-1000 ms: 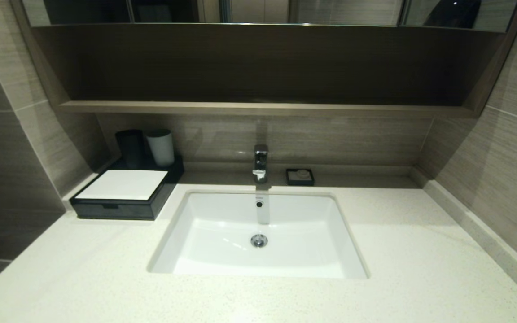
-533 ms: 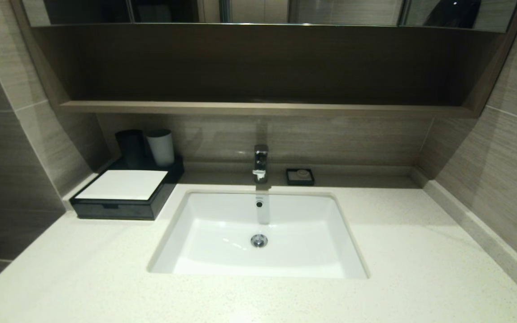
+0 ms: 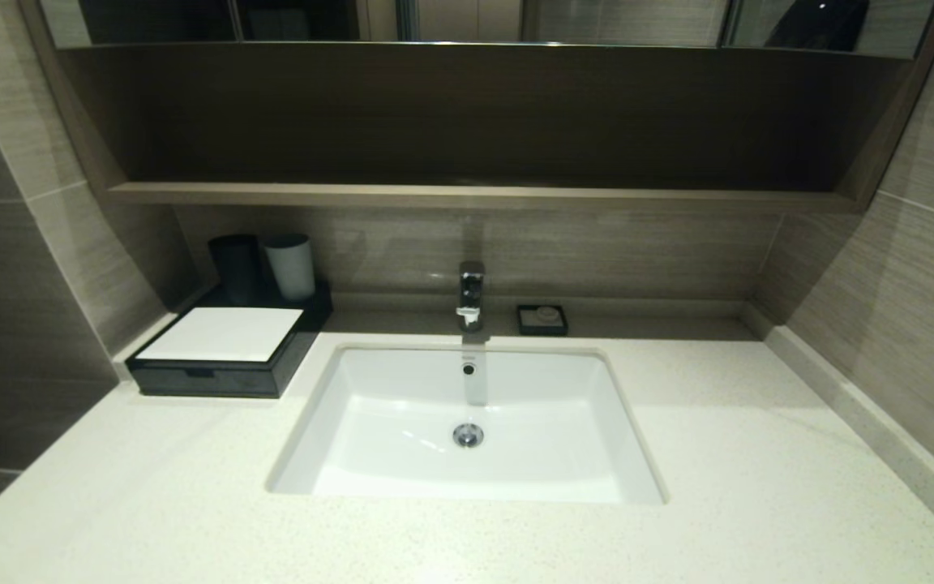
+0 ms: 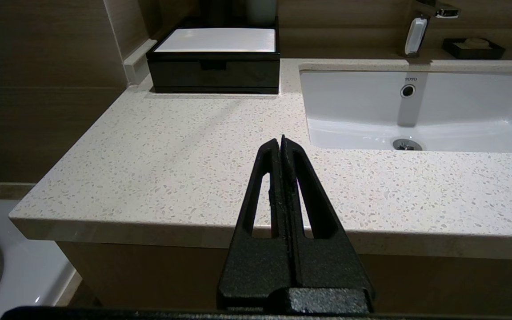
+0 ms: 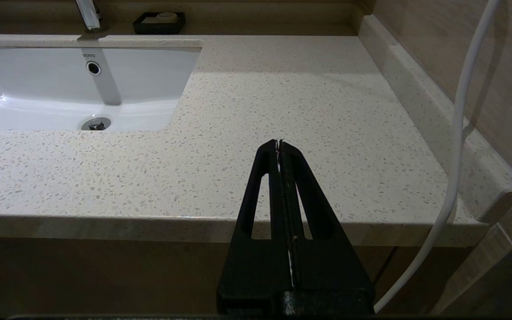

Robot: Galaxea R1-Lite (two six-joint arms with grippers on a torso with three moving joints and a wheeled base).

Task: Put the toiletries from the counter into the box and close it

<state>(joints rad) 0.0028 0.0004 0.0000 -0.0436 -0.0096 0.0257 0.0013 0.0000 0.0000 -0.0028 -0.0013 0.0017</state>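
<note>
Nearest the robot, both arms hang parked higher than and in front of the counter (image 3: 191,503) edge. The left gripper (image 4: 281,141) has its two black fingers pressed together with nothing between them, and the right gripper (image 5: 279,143) is the same, pressed together and holding nothing.

Beyond them the speckled top lies bare on both sides of the white sink (image 3: 467,422). No wrapped toiletries show on it in any view, so judging by that, they are off the top, and nothing shows where they went.

Farther back, at the left rear corner against the wall, sits the box (image 3: 224,357). Its drawer front with the notch looks flush, which suggests it is closed. A dark cup (image 3: 233,268) and a pale cup (image 3: 290,266) stand behind its white top panel. The tap (image 3: 471,294) and the small soap dish (image 3: 541,319) sit behind the sink.

The box lies ahead and slightly left of the left gripper, long side facing it, so that arm is plainly nearer. The right one would have to cross the sink
</note>
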